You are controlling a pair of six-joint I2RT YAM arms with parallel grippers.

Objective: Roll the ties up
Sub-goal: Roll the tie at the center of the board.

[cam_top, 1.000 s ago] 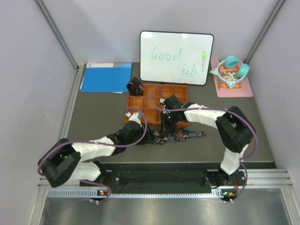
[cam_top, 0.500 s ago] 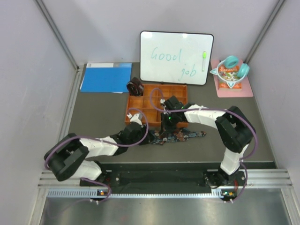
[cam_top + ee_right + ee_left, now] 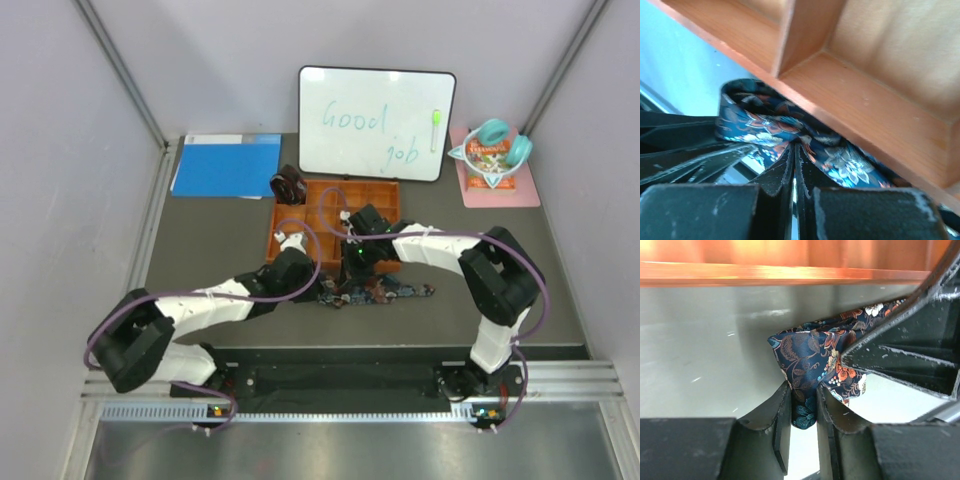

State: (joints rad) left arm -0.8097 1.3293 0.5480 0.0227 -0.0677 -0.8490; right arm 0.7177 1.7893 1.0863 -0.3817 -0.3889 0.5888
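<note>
The navy floral tie (image 3: pixel 385 290) lies bunched on the table just in front of the orange tray (image 3: pixel 385 190). My left gripper (image 3: pixel 322 287) is shut on one folded end of it; the left wrist view shows the fabric (image 3: pixel 812 355) pinched between the jaws (image 3: pixel 804 412). My right gripper (image 3: pixel 352 268) is shut on a fold of the same tie (image 3: pixel 765 120), its jaws (image 3: pixel 794 157) close under the tray's front wall (image 3: pixel 865 105). The right gripper's fingers (image 3: pixel 900 345) show in the left wrist view. The brown-maroon tie (image 3: pixel 289 185) sits coiled at the tray's back left corner.
A whiteboard (image 3: pixel 376 122) stands behind the tray. A blue folder (image 3: pixel 226 165) lies at the back left. A pink mat with teal headphones and an orange packet is at the back right. The table's front edge runs just behind the arm bases.
My left gripper has closed on the tie end. The right gripper has stayed in place.
</note>
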